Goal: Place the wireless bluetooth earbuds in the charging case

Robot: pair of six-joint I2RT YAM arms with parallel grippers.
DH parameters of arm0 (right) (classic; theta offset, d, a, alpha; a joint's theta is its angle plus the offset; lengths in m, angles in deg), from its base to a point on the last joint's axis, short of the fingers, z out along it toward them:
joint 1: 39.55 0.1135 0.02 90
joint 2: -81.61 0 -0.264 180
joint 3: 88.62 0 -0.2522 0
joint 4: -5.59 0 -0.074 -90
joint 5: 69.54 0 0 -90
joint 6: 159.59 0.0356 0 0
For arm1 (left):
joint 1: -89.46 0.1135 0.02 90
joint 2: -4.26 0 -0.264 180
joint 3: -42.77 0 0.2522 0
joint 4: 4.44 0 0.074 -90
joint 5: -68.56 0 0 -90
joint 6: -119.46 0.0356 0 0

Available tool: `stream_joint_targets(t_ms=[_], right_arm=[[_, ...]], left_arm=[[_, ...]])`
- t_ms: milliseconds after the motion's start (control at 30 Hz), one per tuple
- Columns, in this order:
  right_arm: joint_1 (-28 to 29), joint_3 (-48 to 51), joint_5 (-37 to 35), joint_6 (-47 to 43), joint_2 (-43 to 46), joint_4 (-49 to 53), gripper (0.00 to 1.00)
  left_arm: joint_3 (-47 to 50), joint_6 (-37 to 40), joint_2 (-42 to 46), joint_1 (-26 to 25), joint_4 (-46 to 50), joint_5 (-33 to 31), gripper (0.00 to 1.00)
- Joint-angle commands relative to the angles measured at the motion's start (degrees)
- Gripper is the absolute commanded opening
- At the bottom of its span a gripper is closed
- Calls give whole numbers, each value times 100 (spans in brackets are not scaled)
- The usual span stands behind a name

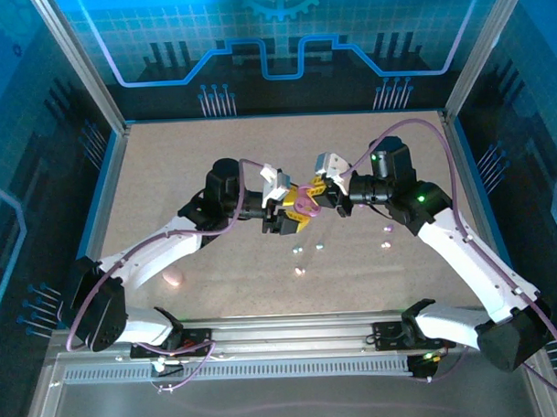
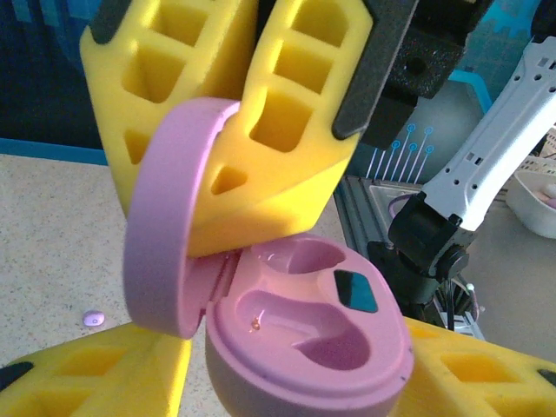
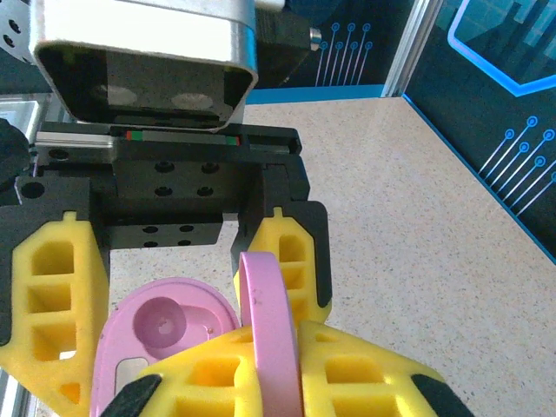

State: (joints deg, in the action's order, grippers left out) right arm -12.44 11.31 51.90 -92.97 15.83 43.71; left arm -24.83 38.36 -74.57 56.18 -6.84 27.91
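Gripping pink case (image 2: 304, 347) body with left claw (image 1: 293, 219) | right claw (image 1: 322, 190) pinched shut on lid (image 2: 165, 234) | earbuds (image 1: 298, 251) on table (image 1: 213, 156): tiny, light, likely slippery, take with fingertips only

A: Charging case (image 2: 304, 347)?
B: Is showing pink throughout, a dark teal patch glinting inside.
A: Fingers (image 2: 278, 187)?
B: Are showing yellow, black-backed.
A: Table (image 1: 167, 157)?
B: Is reading speckled beige; earbuds (image 1: 298, 252) are lying pale whitish-green or pinkish-purple; walls (image 1: 38, 134) are glowing blue, circuit-patterned.
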Motion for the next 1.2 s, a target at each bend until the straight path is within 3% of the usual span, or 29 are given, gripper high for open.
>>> stream_joint_targets(t_ms=[0,333,600,967,1167], right_arm=[[91,61,-79,44,95,-133,5],[121,82,-168,68,97,-168,5],[125,118,-165,128,107,-234,5],[123,100,-169,268,107,-303,5],[124,100,-166,268,92,-296,5]], left_arm=[[-117,-29,-1,-18,-220,62,59],[-118,-65,-23,-18,-262,67,57],[-131,-42,-35,-16,-212,82,44],[-135,29,-19,-18,-116,54,52],[-153,49,-10,-14,-90,71,44]])
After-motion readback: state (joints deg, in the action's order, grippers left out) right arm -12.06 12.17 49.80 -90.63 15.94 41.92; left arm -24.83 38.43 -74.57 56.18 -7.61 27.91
